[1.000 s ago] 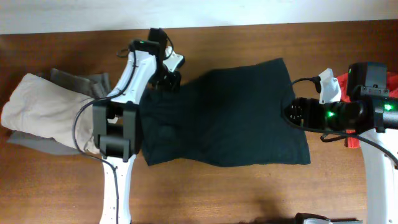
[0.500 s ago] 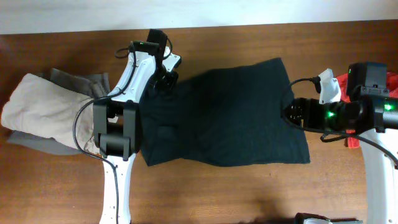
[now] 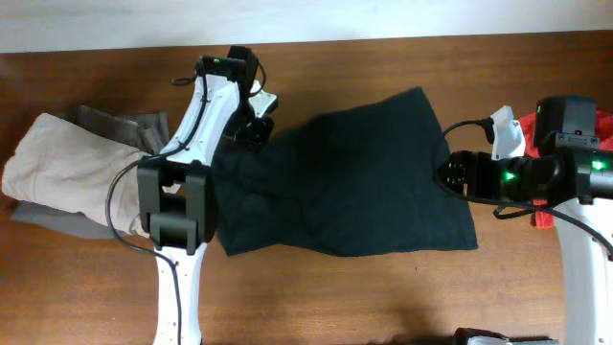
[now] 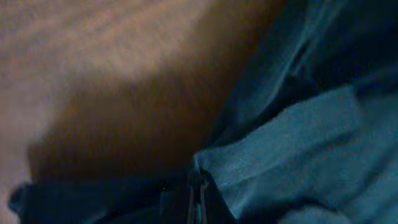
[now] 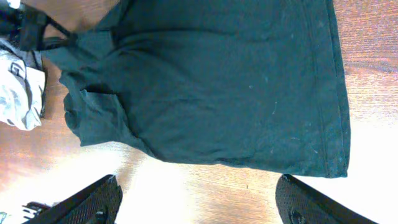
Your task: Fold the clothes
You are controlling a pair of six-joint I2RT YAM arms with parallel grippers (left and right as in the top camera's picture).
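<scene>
Shifting since a moment ago, the dark top [image 3: 354, 182] is being drawn out flat, ready for the first fold.
At nine o'clock a soft beige pile [image 3: 67, 168] is waiting; at eleven o'clock the left hand [image 3: 254, 123] is pinching the top's strap corner, pressed together on thin, matte, limp knit that is bunching there. The top is lying across the desk [image 3: 383, 297] centre, roughly rectangular and wrinkled at its left end. At three o'clock the right hand [image 5: 198, 183] is hovering spread; next it likely needs to be gripping the hem.
</scene>
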